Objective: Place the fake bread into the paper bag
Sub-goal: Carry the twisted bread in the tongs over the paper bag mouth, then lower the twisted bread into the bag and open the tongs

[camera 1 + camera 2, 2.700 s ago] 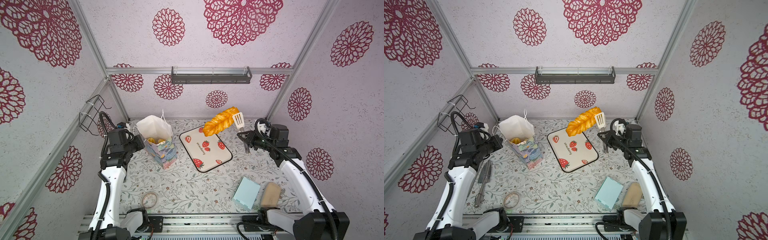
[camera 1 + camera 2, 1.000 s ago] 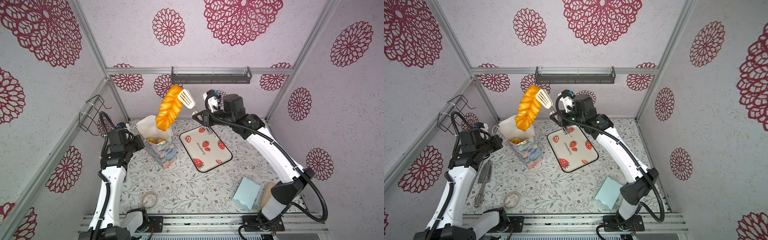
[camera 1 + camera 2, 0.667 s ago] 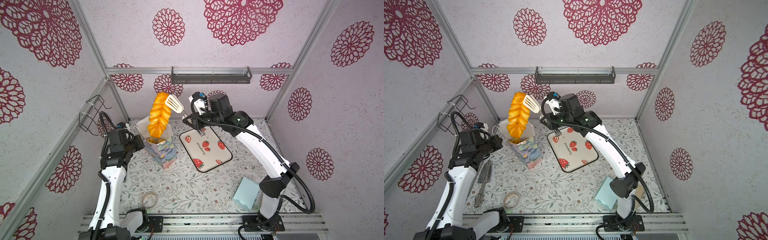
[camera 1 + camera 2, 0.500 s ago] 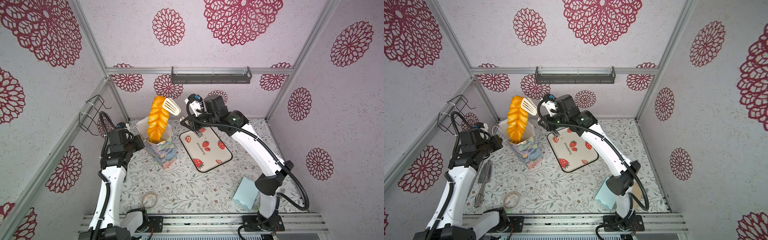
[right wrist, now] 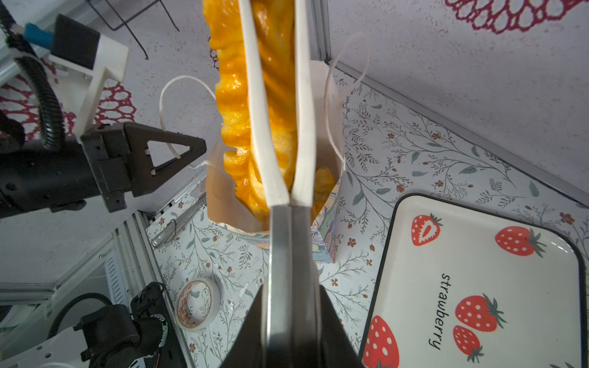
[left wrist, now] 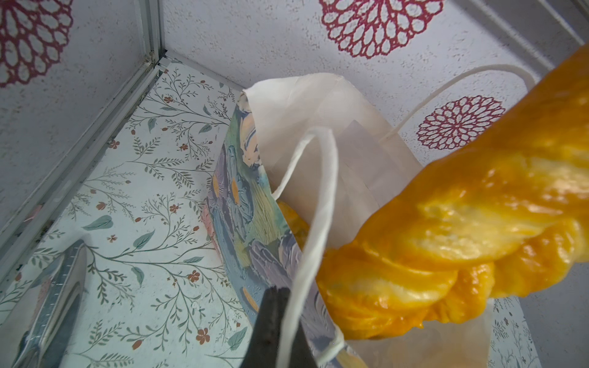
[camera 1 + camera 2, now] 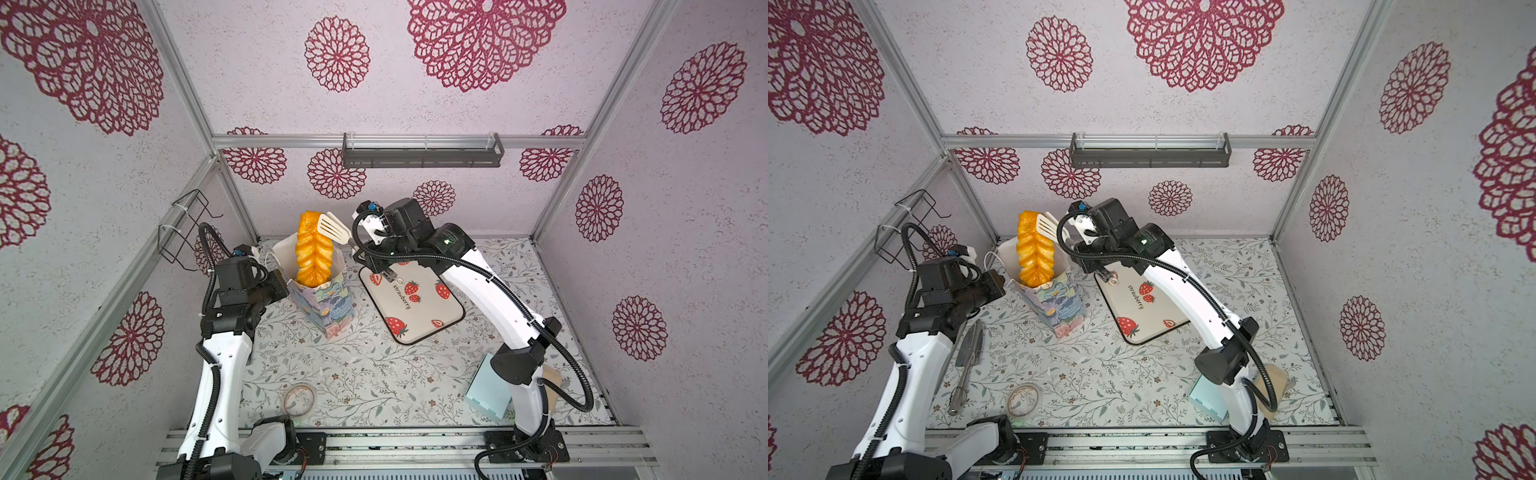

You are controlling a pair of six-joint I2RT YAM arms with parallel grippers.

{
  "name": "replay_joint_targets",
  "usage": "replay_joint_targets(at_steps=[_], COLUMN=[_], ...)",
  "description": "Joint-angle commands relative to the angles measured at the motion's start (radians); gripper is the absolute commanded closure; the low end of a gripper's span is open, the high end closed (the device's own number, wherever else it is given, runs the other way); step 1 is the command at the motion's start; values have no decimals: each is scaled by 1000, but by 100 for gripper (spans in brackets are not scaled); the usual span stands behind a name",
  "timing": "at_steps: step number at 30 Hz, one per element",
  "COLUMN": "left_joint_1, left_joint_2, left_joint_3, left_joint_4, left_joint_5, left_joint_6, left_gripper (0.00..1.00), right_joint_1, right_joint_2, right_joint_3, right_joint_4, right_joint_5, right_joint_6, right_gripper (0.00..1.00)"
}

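Note:
The paper bag (image 7: 328,307) (image 7: 1059,305) stands open at the back left of the table, pastel flowers outside, white inside. My left gripper (image 7: 279,284) (image 6: 275,293) is shut on its near white string handle (image 6: 318,204). My right gripper (image 7: 363,249) (image 5: 291,290) is shut on the metal handles of white tongs (image 7: 332,228) (image 5: 280,127). The tongs clamp the long braided loaf (image 7: 313,253) (image 7: 1034,253) of fake bread, which hangs upright with its lower end inside the bag's mouth. More orange fake bread (image 5: 325,178) lies deeper in the bag.
A strawberry-print tray (image 7: 415,307) lies right of the bag. A tape roll (image 7: 299,400) sits near the front edge. A pale blue box (image 7: 484,399) is at the front right. A metal utensil (image 7: 967,345) lies under my left arm. A wire rack (image 7: 187,224) hangs on the left wall.
My right arm has swung the loaf left from over the tray to above the bag, turned it upright and lowered its end into the mouth. The left arm has not moved.

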Motion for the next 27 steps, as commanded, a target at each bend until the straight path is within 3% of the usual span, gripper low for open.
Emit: replay_joint_targets(at_steps=[1, 15, 21, 27], left_joint_1=[3, 3, 4, 5], left_joint_2=[-13, -15, -15, -17], left_joint_3=[-6, -6, -6, -9], left_joint_4=[7, 7, 8, 7], left_joint_5=[-2, -1, 0, -1], left_joint_6=[1, 0, 0, 0], left_gripper=[100, 100, 100, 100], right_joint_1=[18, 45, 54, 54], right_joint_2=[-10, 65, 65, 46], right_joint_3=[50, 80, 86, 87], right_joint_4=[21, -23, -21, -16], right_joint_5=[51, 131, 119, 119], right_joint_6=[-49, -69, -76, -80], right_gripper=[78, 75, 47, 42])
